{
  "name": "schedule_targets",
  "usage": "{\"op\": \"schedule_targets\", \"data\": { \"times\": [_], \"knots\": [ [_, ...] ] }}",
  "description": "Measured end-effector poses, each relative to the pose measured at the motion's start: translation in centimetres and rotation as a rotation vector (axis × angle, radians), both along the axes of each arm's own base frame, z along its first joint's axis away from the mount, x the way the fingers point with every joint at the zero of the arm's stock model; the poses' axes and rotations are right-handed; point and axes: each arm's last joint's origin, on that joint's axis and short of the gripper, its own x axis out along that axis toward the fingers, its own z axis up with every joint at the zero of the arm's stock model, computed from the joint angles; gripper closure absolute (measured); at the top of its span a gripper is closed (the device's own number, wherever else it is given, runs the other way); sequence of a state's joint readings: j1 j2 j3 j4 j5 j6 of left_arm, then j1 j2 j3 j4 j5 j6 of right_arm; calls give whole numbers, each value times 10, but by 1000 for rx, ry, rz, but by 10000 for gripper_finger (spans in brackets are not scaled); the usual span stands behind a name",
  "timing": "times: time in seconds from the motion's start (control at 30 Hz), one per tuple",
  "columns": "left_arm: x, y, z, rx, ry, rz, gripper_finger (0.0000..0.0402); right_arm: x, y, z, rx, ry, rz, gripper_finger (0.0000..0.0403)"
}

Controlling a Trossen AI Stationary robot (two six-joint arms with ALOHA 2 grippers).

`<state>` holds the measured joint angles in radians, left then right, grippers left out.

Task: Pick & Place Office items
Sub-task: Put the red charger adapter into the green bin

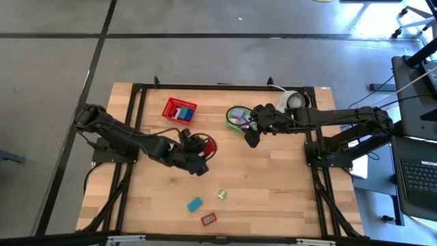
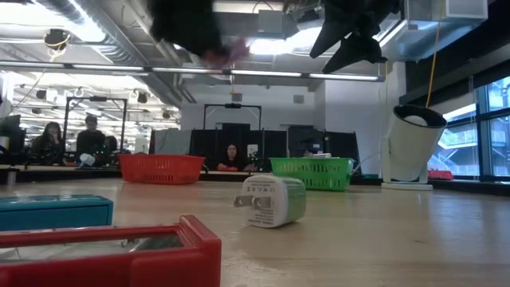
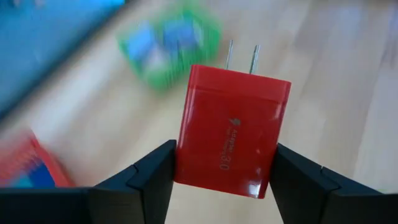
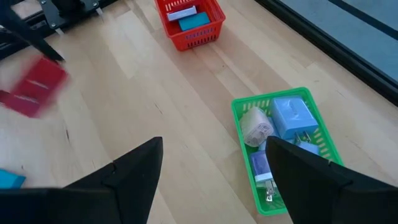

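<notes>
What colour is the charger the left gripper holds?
Red charger, clearest in the left wrist view, in the left gripper.

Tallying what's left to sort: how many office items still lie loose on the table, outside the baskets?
3, near the front edge: a teal block, a white-green charger and a red piece. A red charger is in the left gripper, off the table.

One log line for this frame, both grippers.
left gripper: shut on red charger, lifted | right gripper: open, over green basket

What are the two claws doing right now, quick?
Left claw: closed on a red charger, lifted off the table.
Right claw: open, empty, above the green basket.
</notes>
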<state>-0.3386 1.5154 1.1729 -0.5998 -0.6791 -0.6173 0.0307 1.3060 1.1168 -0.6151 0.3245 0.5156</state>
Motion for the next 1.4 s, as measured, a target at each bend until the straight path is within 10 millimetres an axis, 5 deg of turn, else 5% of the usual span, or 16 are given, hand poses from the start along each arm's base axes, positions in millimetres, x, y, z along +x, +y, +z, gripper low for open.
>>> {"op": "schedule_targets", "data": {
  "times": [0.17,0.37,0.63,0.87,1.4],
  "knots": [
    [13,-2,47,164,-135,-21,184,0,0,0,21,-9,-21,117],
    [17,-4,70,333,-214,42,184,-2,0,4,101,-58,-89,117],
    [13,2,66,401,-145,99,183,4,6,21,268,-256,-39,117],
    [17,29,63,419,-94,169,183,14,8,39,296,-476,-35,117],
    [32,86,56,365,13,126,183,31,-16,29,276,-517,-151,89]
  ]
}}
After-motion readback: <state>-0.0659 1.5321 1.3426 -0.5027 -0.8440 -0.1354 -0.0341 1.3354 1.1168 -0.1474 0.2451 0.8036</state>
